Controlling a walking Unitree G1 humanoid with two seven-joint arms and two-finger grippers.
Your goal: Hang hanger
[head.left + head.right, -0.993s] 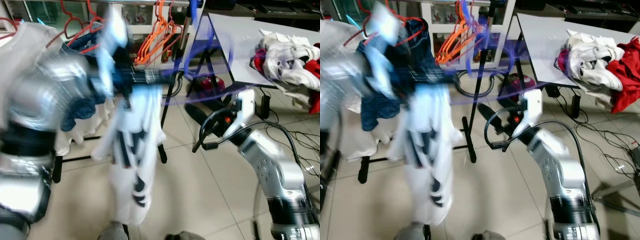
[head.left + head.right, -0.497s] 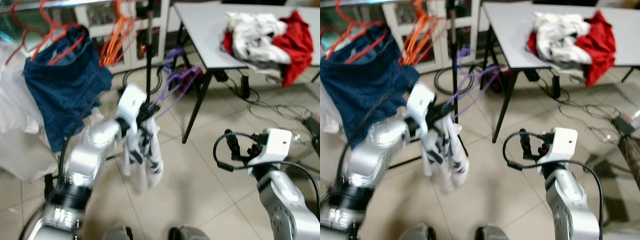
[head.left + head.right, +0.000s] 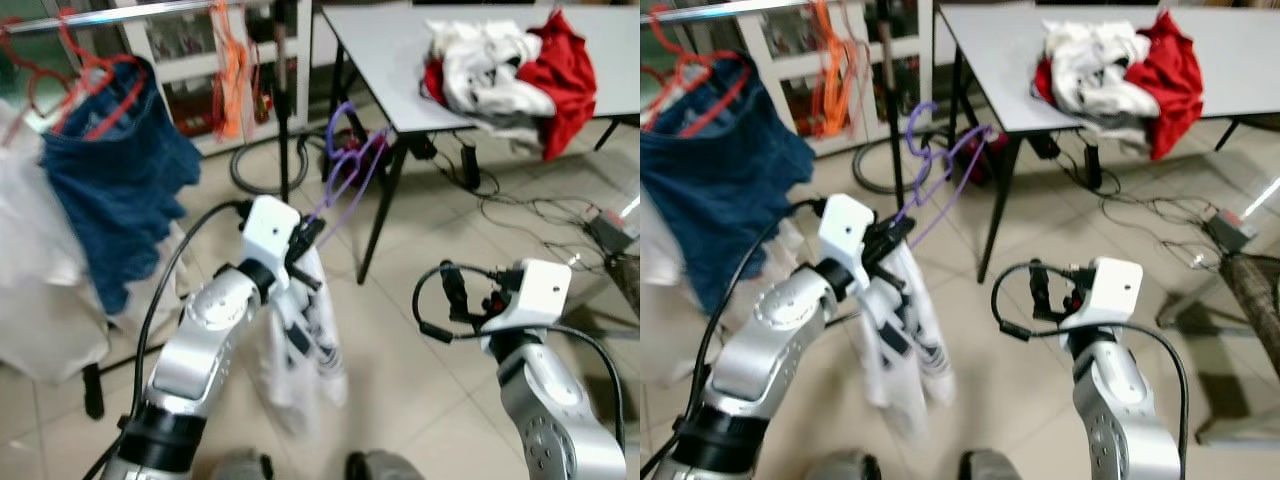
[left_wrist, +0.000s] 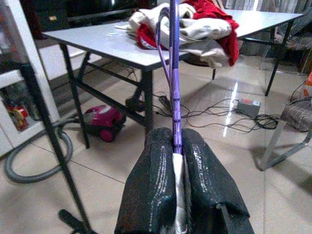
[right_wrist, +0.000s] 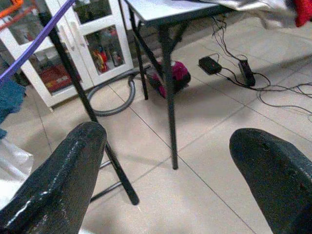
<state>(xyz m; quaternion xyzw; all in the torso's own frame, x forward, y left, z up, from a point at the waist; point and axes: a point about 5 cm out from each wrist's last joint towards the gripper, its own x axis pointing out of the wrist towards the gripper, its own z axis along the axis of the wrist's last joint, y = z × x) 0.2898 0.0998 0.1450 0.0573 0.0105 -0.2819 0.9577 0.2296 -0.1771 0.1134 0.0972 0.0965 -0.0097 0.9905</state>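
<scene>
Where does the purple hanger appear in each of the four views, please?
Left eye: purple hanger centre, above left gripper.
Right eye: hanger left of centre.
Left wrist: upright, clamped between the fingers.
Right wrist: upper-left corner.
Shared landmark: grey table.

left gripper (image 3: 883, 236) grips purple hanger (image 3: 940, 170) | white garment (image 3: 902, 340) hangs below | right gripper (image 3: 1035, 290) raised, apart | clothes pile (image 3: 1110, 65) on table (image 3: 1000, 50)
</scene>
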